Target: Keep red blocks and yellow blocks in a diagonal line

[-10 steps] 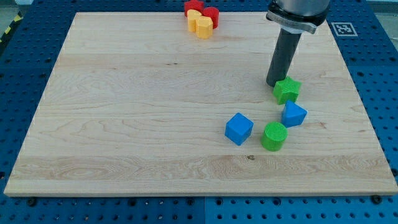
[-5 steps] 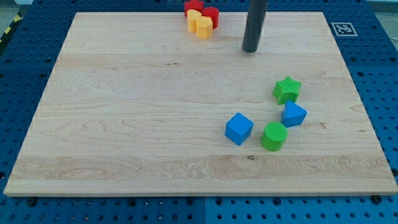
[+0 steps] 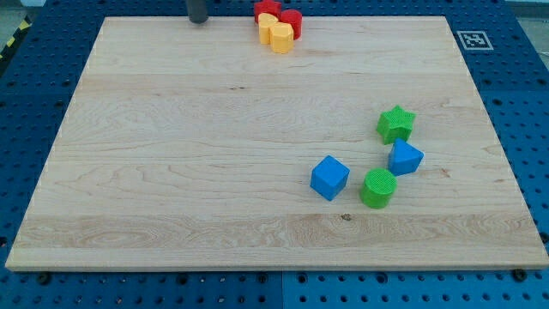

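Camera view showed two green blocks near the bottom right: a green round block and a green star. One blue cube and one blue triangle sat there too, the blue cube left of the blue triangle. At the top edge, two red blocks and two yellow blocks huddled together. My tip stood left of them, touching nothing.

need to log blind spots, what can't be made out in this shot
- My tip: only the rod's lowest stub shows; the view's top edge cuts off the rest.
- Red blocks: packed against the yellow blocks at the top edge, so count and shapes are unclear.
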Action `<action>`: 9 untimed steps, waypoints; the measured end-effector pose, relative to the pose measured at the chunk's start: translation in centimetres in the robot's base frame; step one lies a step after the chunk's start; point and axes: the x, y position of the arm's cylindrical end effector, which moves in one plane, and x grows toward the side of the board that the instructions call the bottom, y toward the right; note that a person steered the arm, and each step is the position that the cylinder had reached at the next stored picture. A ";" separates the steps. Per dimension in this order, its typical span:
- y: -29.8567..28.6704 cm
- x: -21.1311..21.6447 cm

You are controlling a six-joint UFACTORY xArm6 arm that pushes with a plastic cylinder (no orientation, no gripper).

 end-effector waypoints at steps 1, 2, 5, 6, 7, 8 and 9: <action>4.4 0.1; 8.4 0.1; 9.2 2.2; 9.2 3.2; 9.8 4.4; 10.9 5.6; 12.5 8.4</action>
